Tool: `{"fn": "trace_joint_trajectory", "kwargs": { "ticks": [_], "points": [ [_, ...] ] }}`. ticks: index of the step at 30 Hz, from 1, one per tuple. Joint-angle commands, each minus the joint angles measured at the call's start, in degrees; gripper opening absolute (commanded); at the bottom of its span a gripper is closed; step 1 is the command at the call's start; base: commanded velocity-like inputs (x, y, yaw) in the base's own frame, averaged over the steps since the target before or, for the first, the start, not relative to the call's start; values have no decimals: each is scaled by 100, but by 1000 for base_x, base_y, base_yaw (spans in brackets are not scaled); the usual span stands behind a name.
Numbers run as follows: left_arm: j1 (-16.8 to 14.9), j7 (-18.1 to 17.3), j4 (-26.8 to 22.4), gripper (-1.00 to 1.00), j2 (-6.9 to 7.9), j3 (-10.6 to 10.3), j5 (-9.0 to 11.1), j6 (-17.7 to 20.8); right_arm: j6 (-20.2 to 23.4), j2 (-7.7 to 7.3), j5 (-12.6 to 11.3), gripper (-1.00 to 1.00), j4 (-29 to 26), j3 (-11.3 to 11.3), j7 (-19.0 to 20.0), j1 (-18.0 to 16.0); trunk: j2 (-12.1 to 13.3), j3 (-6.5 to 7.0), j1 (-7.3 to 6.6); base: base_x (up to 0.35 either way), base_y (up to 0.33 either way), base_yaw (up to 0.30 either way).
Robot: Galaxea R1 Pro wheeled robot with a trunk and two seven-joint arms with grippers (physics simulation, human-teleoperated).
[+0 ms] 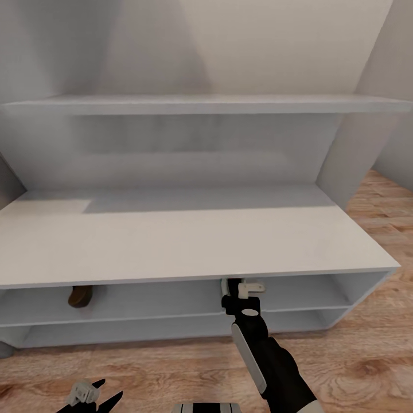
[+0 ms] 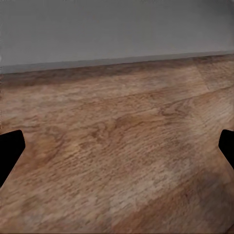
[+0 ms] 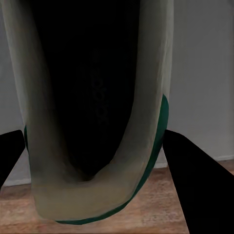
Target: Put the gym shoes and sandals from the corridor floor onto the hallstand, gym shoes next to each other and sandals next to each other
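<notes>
At the far left of my head view, my left gripper (image 1: 97,393) hangs low over the corridor floor (image 1: 172,373), its two dark fingers spread apart with nothing between them; my left wrist camera looks down at bare wood planks and the grey base of the hallstand (image 1: 189,246). Straight above that in the view, tucked under the wide bench top on the upper of the two low shelves, a dark reddish-brown sandal (image 1: 80,296) already rests on the rack. Further right, near the middle, my right arm reaches forward and my right gripper (image 1: 241,289) goes in under the front edge of the bench top, at the mouth of that same upper shelf. My right wrist camera looks straight into the dark opening of a gym shoe (image 3: 92,122), pale lining with a teal-green sole edge, and my black fingers (image 3: 195,180) sit on either side of it, clenched on the shoe. The shoe's long axis runs away from my gripper, pointing into the shelf toward the grey back. I judge the coming move is to carry it further in and set it down; the sandal lies well apart to the left, so the shelf space ahead looks free.
</notes>
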Motion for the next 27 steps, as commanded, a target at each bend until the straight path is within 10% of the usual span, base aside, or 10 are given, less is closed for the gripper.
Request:
{"fn": "trace_joint_trajectory", "kwargs": {
  "ticks": [1, 26, 27],
  "points": [
    [-4, -26, 7, 100, 0, 9, 12, -17, 12, 0, -56, -100, -5, 8, -52, -4, -2, -5, 1, 167, 0, 0],
    [-4, -26, 7, 100, 5, 11, 13, -17, 16, 0, -56, -100, -5, 8, -52, -4, -2, -5, 1, 71, 0, 0],
    [-4, -26, 7, 100, 6, 12, 14, -17, 16, 0, -56, 100, -5, 8, -52, -4, -2, -5, 1, 3, 0, 0]
  ]
}}
